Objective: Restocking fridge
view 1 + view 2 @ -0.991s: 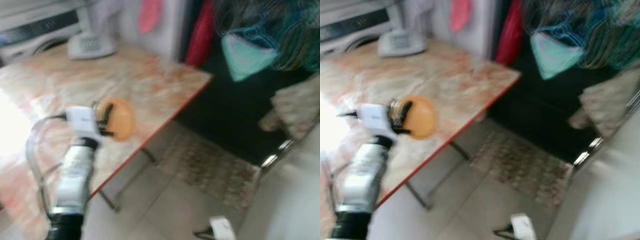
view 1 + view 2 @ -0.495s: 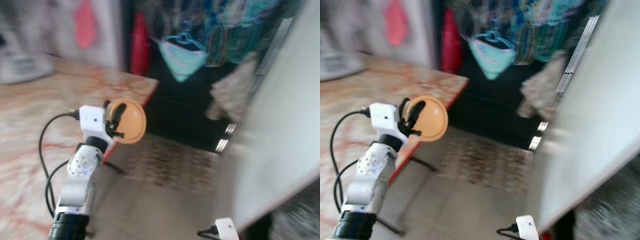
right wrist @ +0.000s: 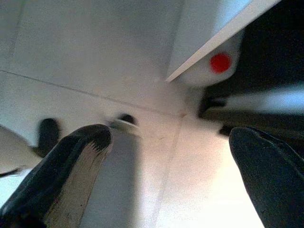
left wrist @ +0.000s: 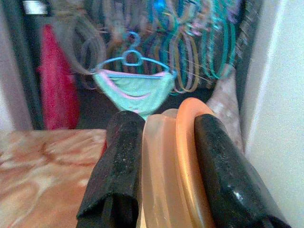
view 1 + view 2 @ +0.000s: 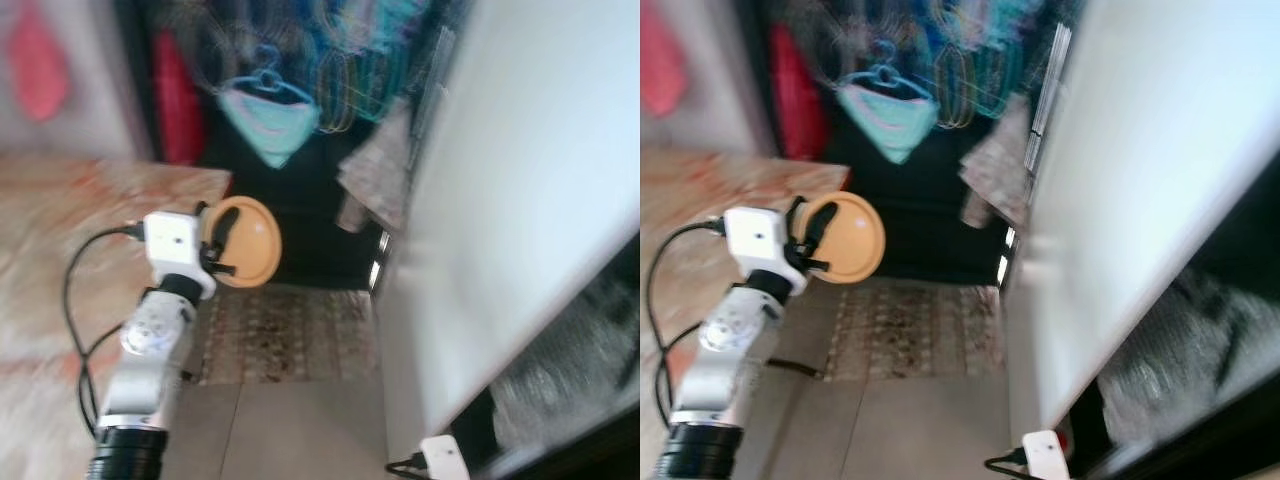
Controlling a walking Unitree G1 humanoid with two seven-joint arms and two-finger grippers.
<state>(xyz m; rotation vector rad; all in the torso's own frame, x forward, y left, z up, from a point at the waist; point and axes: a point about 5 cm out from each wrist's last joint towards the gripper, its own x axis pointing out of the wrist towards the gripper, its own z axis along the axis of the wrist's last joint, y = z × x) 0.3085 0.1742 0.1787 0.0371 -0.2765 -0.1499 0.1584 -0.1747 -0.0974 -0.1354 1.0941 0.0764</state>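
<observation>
The left gripper is raised in front of the robot with its jaws clenched on an orange lidded container, a flat round thing gripped by its rim so that its broad face stands upright; the left wrist view shows the orange lid and the paler body beneath it pinched between the two black fingers. It hangs in the air just past the corner of the marble-patterned worktop, above a patterned floor mat, with the white fridge door open on the robot's right. The right gripper hangs low over the tiled floor, its jaws spread wide and empty. The head views are blurred, so the camera is probably swinging, and that seems the main risk: held by its edge alone, the container could twist or slip out of the grasp during a fast turn. The lid might also part from the body under the squeeze. The raised arm could clip the door's edge or the hanging clothes hangers beyond.
</observation>
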